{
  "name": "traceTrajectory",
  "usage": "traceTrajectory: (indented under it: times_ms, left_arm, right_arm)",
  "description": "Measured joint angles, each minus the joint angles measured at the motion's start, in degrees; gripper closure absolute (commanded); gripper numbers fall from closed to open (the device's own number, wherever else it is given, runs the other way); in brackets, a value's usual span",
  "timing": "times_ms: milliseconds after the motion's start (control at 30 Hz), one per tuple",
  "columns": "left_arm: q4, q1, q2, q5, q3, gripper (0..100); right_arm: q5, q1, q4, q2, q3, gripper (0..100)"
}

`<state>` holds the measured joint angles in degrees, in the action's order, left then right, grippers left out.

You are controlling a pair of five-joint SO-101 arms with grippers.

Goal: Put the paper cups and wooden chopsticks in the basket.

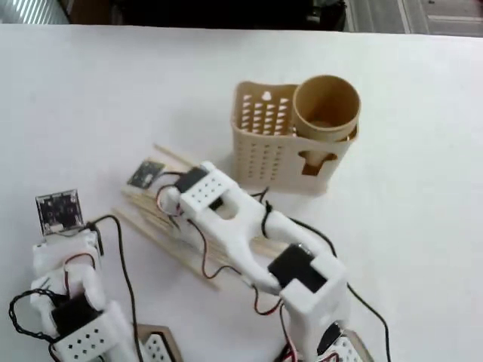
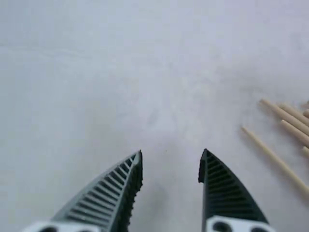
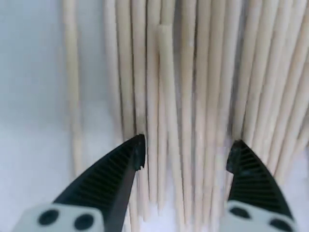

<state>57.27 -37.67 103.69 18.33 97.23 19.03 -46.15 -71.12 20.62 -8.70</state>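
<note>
So the right claw [image 3: 188, 154] was hanging right over the pile of wooden chopsticks [image 3: 193, 72], fingers spread fairly wide and gripping nothing, tips just above the sticks. The sticks were lying loose and roughly side by side on the white bench [image 1: 407, 226], a few straggling off at the edge of the bunch. From the high view the chopsticks [image 1: 162, 235] sat in front of the basket [image 1: 264, 154], partly under the right arm, and none of them were in the basket yet.

One paper cup [image 1: 326, 105] was already standing upright in the basket, in the compartment next to the perforated one, its mouth poking above the rim.

The left claw [image 2: 170, 164] was open too, holding nothing, over bare bench, with a few chopstick ends [image 2: 285, 123] off to one side, well apart from its tips
</note>
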Motion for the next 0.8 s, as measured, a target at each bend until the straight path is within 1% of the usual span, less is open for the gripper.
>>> traceTrajectory:
  times_ms: [167, 433, 633, 800]
  left_arm:
    - [0.0, 0.0, 0.0, 0.0, 0.0, 80]
    - [0.0, 0.0, 0.0, 0.0, 0.0, 80]
    - [0.0, 0.0, 0.0, 0.0, 0.0, 80]
    - [0.0, 0.0, 0.0, 0.0, 0.0, 80]
  right_arm:
    - [0.1, 1.6, 0.4, 3.8, 2.0, 73.5]
    - [0.0, 2.2, 0.0, 4.0, 2.3, 88.1]
    - [0.0, 2.3, 0.0, 4.0, 2.4, 92.4]
    - [0.0, 2.3, 0.0, 4.0, 2.4, 98.2]
